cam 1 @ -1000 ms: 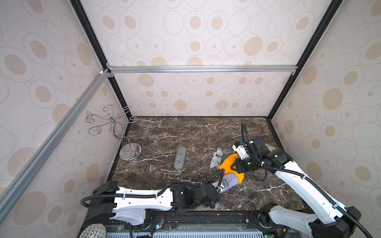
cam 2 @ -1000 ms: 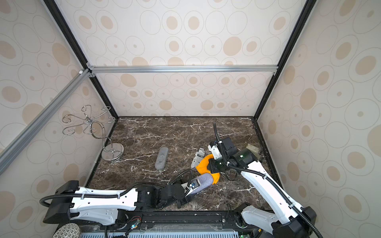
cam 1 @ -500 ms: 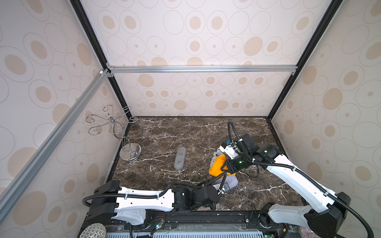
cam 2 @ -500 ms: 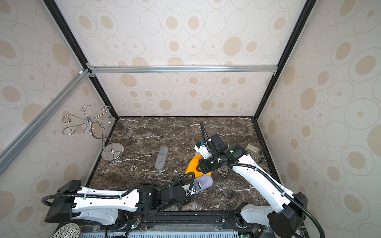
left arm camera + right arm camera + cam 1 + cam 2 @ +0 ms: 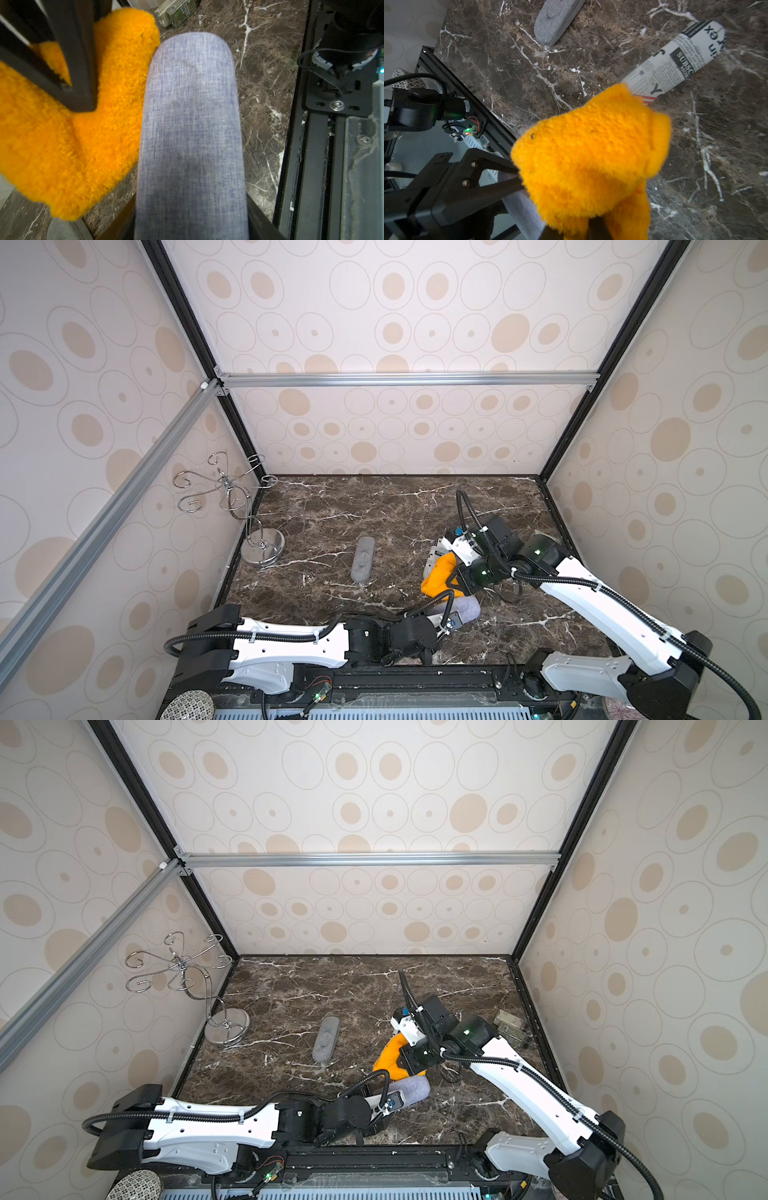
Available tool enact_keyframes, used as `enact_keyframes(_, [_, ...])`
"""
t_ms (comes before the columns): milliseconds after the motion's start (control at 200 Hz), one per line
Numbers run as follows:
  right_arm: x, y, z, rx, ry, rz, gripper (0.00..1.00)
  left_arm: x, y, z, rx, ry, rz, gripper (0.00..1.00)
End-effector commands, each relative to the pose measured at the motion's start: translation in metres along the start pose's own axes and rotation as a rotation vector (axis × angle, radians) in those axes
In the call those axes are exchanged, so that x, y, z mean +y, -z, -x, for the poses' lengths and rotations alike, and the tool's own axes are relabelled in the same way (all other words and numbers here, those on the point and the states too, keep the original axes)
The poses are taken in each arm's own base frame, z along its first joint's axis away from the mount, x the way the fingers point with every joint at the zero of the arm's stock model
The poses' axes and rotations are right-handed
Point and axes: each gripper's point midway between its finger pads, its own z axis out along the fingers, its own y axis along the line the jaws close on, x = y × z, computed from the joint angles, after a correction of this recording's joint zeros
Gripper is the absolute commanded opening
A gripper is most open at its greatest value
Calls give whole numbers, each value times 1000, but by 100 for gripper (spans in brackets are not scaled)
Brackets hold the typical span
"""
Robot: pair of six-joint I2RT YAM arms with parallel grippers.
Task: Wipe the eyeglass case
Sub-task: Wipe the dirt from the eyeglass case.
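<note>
Eyeglass case [image 5: 191,135]: blue-grey fabric, near edge, right of centre | left gripper [image 5: 191,203]: clamped on its left end | right gripper [image 5: 559,199]: clenching orange cloth [image 5: 591,155] touching its far side | handling: likely light, stiff shell, grippy weave; hold one end

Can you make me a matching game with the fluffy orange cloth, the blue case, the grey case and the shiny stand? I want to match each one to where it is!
Things
1. orange cloth
2. blue case
3. grey case
4. silver stand

Places
A. lying alone in the middle of the table
B. gripped in the left tool
C. standing at the table's left edge
D. gripped in the right tool

Pairs: 1-D, 2-B, 3-A, 4-C
</note>
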Motion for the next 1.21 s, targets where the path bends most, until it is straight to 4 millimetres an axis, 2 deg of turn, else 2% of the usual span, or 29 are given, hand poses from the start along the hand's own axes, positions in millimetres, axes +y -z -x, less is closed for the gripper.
enact_keyframes(0, [2, 1, -23, 86, -13, 17, 0, 11, 6, 12, -38, 2, 38, 54])
enact_keyframes(190, [38, -15, -12, 98, 42, 156, 0, 11, 5, 17, -38, -8, 37, 54])
enact_keyframes(340, [57, -22, -6, 116, 34, 267, 0, 10, 7, 17, -44, 2, 28, 54])
enact_keyframes(410, [53, -22, -8, 111, 31, 246, 0, 11, 9, 14, -49, 17, 19, 53])
enact_keyframes(610, [4, -22, -22, 94, -10, -12, 0, 14, 15, 9, -38, 68, -6, 53])
enact_keyframes(685, [-5, -22, -27, 95, -19, -38, 0, 15, 16, 7, -33, 77, -9, 53])
enact_keyframes(925, [14, -19, -31, 121, 21, 73, 0, 14, 12, 12, -43, 60, -15, 53])
enact_keyframes(1070, [11, -22, -39, 156, 17, 66, 0, 8, 7, 19, -52, 36, -40, 53])
enact_keyframes(1200, [26, -20, -46, 180, 42, 152, 0, 4, 3, 22, -52, 10, -65, 53])
